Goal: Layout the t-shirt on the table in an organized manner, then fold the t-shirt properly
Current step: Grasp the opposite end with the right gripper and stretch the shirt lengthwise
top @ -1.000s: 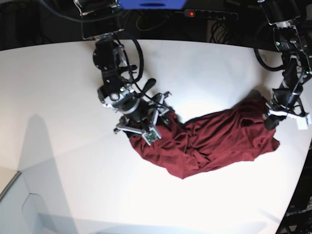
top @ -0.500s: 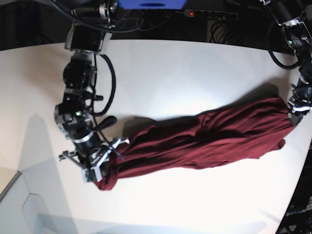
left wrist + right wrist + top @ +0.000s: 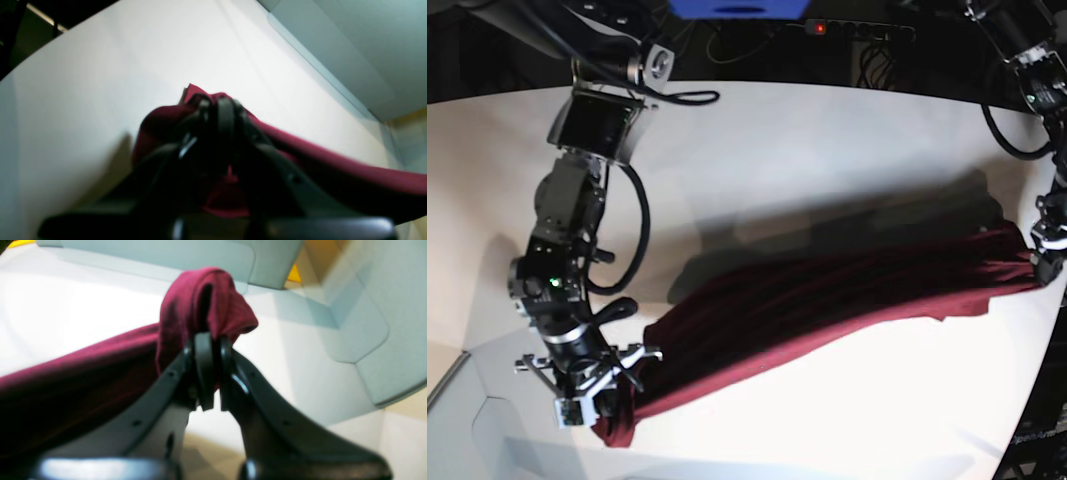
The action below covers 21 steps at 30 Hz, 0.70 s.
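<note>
The white table [image 3: 827, 140] spreads under everything. Above it the maroon t-shirt [image 3: 827, 300] hangs as a long stretched band between the two arms. The right gripper [image 3: 208, 340] pinches one bunched end, jaws closed on the cloth; the left gripper [image 3: 220, 110] clamps the opposite end likewise.

Both wrist views are soft with blur. In the left wrist view the left gripper [image 3: 218, 110] is a dark mass, its jaws hard to separate, and cloth of the t-shirt [image 3: 333, 166] seems bunched around them. The base view's right edge cuts off that arm and the table [image 3: 827, 140] corner. The right gripper [image 3: 612, 395] hides the shirt's end near the table's front left edge.
</note>
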Motion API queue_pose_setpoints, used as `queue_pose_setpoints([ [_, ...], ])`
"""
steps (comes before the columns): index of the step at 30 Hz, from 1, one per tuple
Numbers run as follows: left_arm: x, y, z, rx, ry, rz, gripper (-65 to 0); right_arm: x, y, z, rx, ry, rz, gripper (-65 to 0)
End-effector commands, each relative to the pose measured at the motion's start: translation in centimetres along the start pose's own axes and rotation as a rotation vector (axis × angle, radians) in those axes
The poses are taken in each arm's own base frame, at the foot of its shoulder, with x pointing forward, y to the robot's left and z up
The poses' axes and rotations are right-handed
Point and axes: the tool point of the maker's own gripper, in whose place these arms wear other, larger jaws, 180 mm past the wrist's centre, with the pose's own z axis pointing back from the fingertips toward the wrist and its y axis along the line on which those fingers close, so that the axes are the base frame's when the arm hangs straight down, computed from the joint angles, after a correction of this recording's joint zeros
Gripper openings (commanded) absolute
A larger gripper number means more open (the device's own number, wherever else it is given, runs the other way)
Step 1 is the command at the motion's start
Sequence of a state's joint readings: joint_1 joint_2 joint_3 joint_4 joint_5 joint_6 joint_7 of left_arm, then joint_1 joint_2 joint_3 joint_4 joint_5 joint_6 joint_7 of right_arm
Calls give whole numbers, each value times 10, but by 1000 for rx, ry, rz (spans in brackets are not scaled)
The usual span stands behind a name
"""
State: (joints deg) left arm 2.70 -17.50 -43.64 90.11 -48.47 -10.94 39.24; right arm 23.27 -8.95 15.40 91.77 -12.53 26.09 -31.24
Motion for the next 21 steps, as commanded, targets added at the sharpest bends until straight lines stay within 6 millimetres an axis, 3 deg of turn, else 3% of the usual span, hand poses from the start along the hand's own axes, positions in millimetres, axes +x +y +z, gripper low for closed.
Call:
queue_pose_setpoints([
  [1,26,-9,-2,-30,-71,-16,-648,17,1,-4,6,-50,-5,-650],
  [6,52,-43,-20,-103,-131,-17,-648,17,6,-19,31,-31,-21,-650],
  [13,82,-92,-67,-209,-159,43,-648,69,0,-32,27,-111,-16,-650],
  [17,78,-94,-101,-208,-106,125,-646,49,-8,-43,31,-47,-2,-631],
  [19,77,-89,-113,-193,-81,144,-645,30,-16,-47,28,1,6,-565],
  [21,69,-90,-130,-185,-32,158,-643,-2,-23,-51,31,74,11,-471],
])
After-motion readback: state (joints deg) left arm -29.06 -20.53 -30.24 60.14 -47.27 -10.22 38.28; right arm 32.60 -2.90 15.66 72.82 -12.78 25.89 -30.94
